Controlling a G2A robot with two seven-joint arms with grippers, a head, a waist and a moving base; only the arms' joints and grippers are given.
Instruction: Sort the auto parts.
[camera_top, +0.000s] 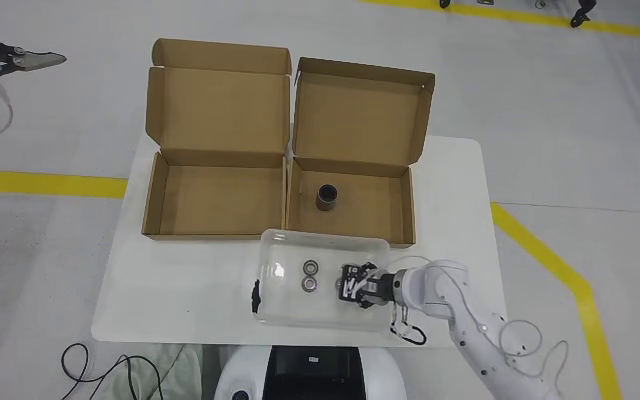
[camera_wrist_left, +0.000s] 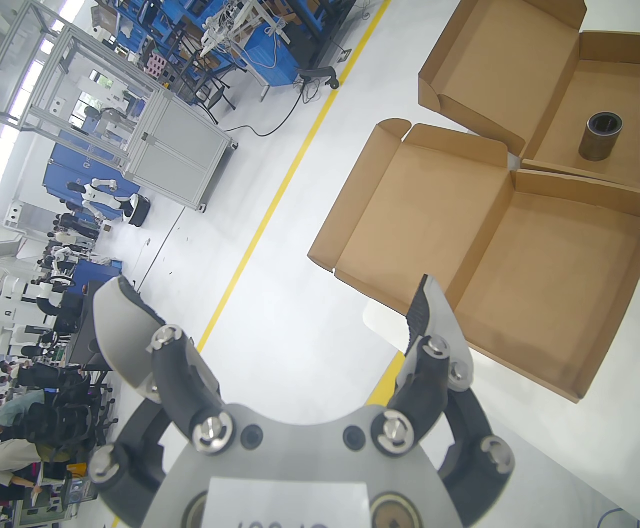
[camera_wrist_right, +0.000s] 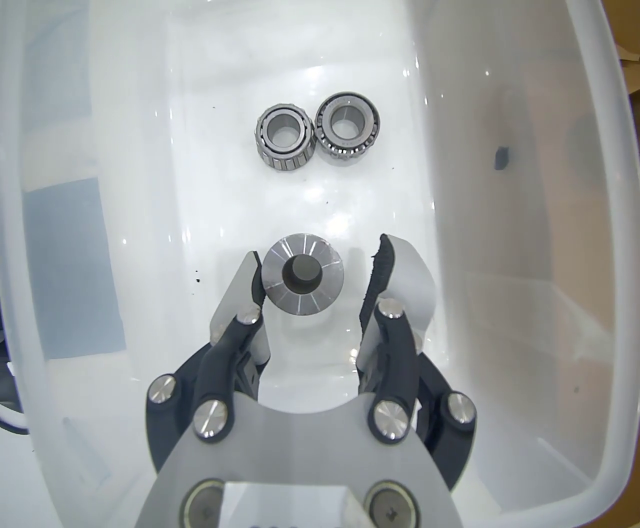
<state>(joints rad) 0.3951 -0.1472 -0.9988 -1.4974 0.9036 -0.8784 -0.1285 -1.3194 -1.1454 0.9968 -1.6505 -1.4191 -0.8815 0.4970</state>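
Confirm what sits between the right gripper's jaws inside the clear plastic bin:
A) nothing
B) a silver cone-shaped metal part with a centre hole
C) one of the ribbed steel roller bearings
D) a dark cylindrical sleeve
B: in the right wrist view the silver cone-shaped metal part with a centre hole stands on the floor of the clear plastic bin, between the open jaws of the right gripper.

The two open corrugated cardboard boxes (camera_top: 212, 205) are plain tan-brown; the short metal cylinder (camera_top: 327, 196) in one is dark bronze-black. The rectangular plastic tub (camera_wrist_right: 525, 300) is milky, translucent white. Its two round steel roller bearings (camera_wrist_right: 285, 137) are silver-grey with ribbed rims; the cone-shaped steel collet (camera_wrist_right: 302, 282) is bright silver with dark radiating lines. The flat table (camera_top: 450, 200) is white.
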